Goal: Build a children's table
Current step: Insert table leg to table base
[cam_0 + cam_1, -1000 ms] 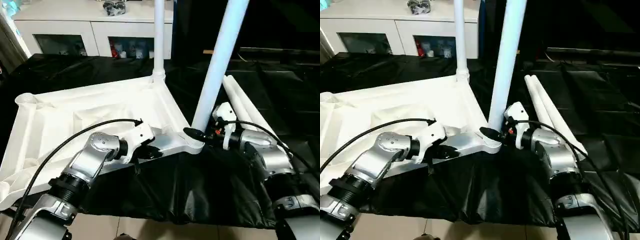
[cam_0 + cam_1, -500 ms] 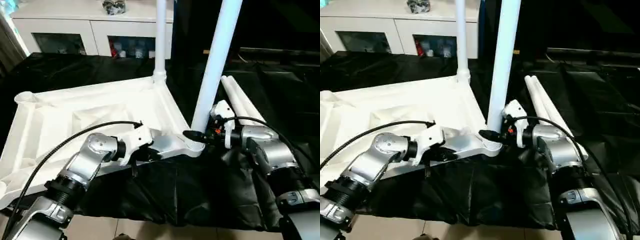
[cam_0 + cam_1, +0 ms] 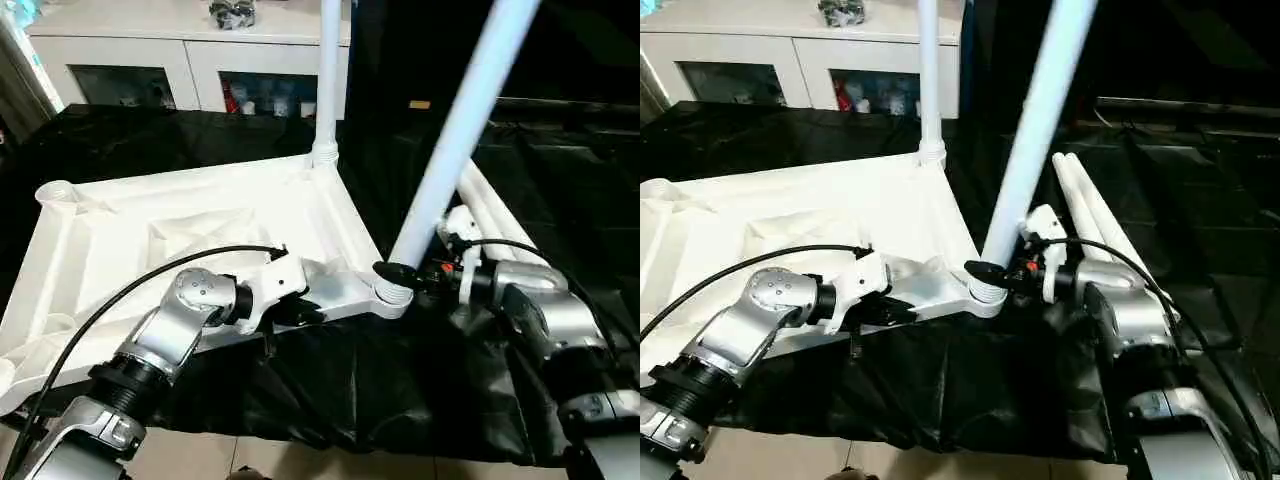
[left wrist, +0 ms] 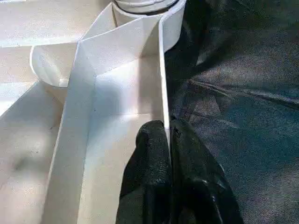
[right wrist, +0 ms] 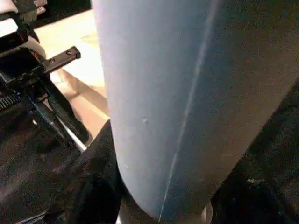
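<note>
An upturned white tabletop (image 3: 200,230) lies on the black-covered counter (image 3: 560,180). The left gripper (image 4: 169,140) pinches its near rim. The right gripper (image 3: 395,272) clasps a tilted leg (image 3: 450,140) at the near-right socket (image 3: 392,297). Another leg (image 3: 327,80) stands upright at the far-right corner.

Tabletop (image 3: 200,225) fills the desk's left half; its open ribbed underside leaves room to pass between the far upright leg (image 3: 327,80) and the leaning near leg (image 3: 450,140). Right of the leaning leg, two loose legs (image 3: 1090,215) lie in the way. Black desk cover (image 3: 350,390) in front is free.
</note>
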Robot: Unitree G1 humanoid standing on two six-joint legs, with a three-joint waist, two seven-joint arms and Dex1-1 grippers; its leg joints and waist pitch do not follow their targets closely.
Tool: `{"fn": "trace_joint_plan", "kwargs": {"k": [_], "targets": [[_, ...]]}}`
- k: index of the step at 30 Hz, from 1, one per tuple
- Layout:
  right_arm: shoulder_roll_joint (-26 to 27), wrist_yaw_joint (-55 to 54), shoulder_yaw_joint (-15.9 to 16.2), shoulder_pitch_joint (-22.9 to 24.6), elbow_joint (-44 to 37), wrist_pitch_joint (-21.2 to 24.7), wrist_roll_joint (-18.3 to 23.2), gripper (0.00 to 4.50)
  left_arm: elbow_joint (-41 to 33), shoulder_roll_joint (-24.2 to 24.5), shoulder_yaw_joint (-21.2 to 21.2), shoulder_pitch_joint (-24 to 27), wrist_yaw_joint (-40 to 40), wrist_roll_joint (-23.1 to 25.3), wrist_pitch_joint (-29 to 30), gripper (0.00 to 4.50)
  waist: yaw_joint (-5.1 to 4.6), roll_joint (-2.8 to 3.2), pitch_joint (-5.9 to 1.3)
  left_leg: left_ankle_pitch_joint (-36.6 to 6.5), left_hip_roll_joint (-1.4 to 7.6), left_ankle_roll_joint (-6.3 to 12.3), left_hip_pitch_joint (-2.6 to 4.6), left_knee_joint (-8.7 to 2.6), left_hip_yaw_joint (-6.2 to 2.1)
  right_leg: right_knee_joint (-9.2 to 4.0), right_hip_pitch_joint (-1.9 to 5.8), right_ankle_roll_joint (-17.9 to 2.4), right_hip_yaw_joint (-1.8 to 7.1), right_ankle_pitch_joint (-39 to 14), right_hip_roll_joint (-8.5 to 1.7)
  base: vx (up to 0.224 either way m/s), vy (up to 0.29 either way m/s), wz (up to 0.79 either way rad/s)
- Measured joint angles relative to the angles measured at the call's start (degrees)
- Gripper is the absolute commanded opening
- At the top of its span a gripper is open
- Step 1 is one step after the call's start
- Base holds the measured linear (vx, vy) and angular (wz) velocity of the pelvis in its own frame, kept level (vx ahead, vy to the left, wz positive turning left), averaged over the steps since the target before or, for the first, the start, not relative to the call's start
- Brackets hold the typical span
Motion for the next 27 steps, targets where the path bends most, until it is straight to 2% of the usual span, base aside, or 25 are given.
{"fn": "trace_joint_plan", "kwargs": {"k": [6,11,16,21,27], "targets": [[0.86,-1.83,-2.24,4.02,-2.96,-1.5,2.18,1.95,0.1,-0.12,-0.31,0.0,-0.09,0.06,-0.39,0.0,0.25,0.12,-0.06,0.0,0.0,0.0,0.01,0.02,0.0,0.0,0.02,0.0,0.01,0.0,-0.01,0.0,0.0,0.0],[1.42,-4.87,-2.45,8.02,-7.94,-2.48,2.68,1.95,0.29,-0.11,-0.46,-0.01,-0.51,0.06,-0.82,0.0,0.54,0.22,-0.11,0.0,0.0,0.0,0.03,-0.01,-0.01,0.0,0.02,0.0,0.0,0.0,-0.01,0.0,0.0,0.0],[1.95,-8.27,-1.27,10.17,-12.29,-2.75,0.54,1.95,0.58,-0.24,-0.45,-0.04,-0.4,0.11,-1.03,0.0,0.54,0.29,-0.11,0.0,-0.01,-0.01,0.05,-0.02,-0.01,-0.01,0.04,0.01,0.02,0.0,-0.01,0.0,0.0,0.0],[2.48,-10.11,-0.8,10.69,-13.11,-3.24,-0.33,1.95,0.95,-0.27,-0.45,-0.05,0.12,0.19,-1.24,0.0,0.41,0.3,-0.12,-0.01,-0.01,-0.02,0.11,-0.05,-0.01,0.03,0.06,0.01,0.02,0.01,-0.01,0.0,0.0,0.0],[1.9,-10.58,1.29,10.07,-13.01,-3.66,-1.91,1.95,1.4,-0.18,-0.34,-0.05,0.15,0.37,-1.92,0.0,0.11,0.3,-0.14,-0.01,-0.02,-0.02,0.14,-0.07,-0.02,0.03,0.1,0.03,0.03,0.02,-0.01,0.0,0.0,0.0]]}}
